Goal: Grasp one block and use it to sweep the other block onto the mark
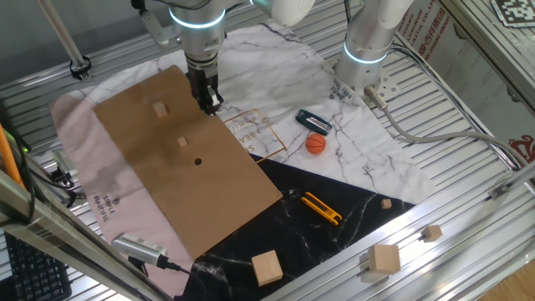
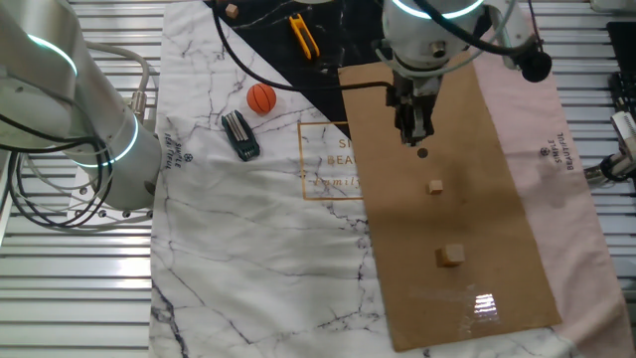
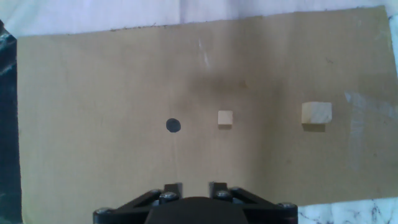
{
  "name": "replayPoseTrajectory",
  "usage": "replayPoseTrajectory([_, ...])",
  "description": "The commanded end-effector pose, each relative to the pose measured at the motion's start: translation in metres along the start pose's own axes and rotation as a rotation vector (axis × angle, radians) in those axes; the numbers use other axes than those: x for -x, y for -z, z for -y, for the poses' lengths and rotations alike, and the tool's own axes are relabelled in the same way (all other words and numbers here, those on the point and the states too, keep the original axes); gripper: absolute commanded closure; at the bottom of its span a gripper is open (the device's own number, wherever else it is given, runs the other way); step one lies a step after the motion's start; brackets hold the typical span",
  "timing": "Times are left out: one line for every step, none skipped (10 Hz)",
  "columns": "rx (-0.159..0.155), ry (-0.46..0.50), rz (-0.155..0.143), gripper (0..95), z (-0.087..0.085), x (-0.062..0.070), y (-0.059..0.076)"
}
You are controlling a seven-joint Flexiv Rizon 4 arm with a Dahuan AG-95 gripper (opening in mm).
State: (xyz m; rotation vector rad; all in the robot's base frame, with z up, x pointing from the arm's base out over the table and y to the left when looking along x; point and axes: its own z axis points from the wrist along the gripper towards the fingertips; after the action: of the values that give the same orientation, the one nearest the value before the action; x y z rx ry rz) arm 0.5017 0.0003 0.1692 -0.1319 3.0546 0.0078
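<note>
Two tiny tan cubes lie on the brown cardboard [image 1: 142, 167]. One block [image 1: 182, 142] sits close to the black dot mark [image 1: 198, 161]; the other block [image 1: 160, 109] lies farther along the same line. In the hand view the mark [image 3: 173, 126], the near block [image 3: 225, 118] and the far block [image 3: 316, 114] lie in a row. They also show in the other fixed view: the mark [image 2: 422, 153], the near block [image 2: 434, 186] and the far block [image 2: 451, 256]. My gripper [image 1: 210, 102] hovers above the cardboard near the mark [image 2: 414, 135], fingers slightly apart and empty; its two fingers show at the bottom of the hand view [image 3: 196, 185].
An orange ball [image 1: 315, 144], a black clip [image 1: 313, 121] and a yellow tool [image 1: 321, 207] lie on the cloth right of the cardboard. Larger pale wooden cubes [image 1: 267, 267] [image 1: 384, 259] sit near the front edge. A second arm's base [image 1: 364, 50] stands behind.
</note>
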Motion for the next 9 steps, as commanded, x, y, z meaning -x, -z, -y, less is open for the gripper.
replayPoseTrajectory([0.000,0.000,0.001,95.0,0.0002,-0.0016,0.0010])
replayPoseTrajectory([0.000,-0.001,0.001,95.0,0.0002,-0.0016,0.0010])
replayPoseTrajectory([0.000,-0.001,0.002,95.0,0.0002,-0.0016,0.0010])
replayPoseTrajectory([0.000,0.002,0.001,95.0,0.0002,-0.0016,0.0009])
replayPoseTrajectory([0.001,0.005,0.001,95.0,0.0001,-0.0016,0.0009])
replayPoseTrajectory([0.003,0.004,-0.001,95.0,0.0001,-0.0016,0.0010])
replayPoseTrajectory([0.004,0.000,0.000,95.0,0.0001,-0.0016,0.0010])
replayPoseTrajectory([0.009,-0.003,0.001,95.0,0.0000,-0.0017,0.0011])
replayPoseTrajectory([0.014,-0.005,0.002,95.0,0.0000,-0.0017,0.0011])
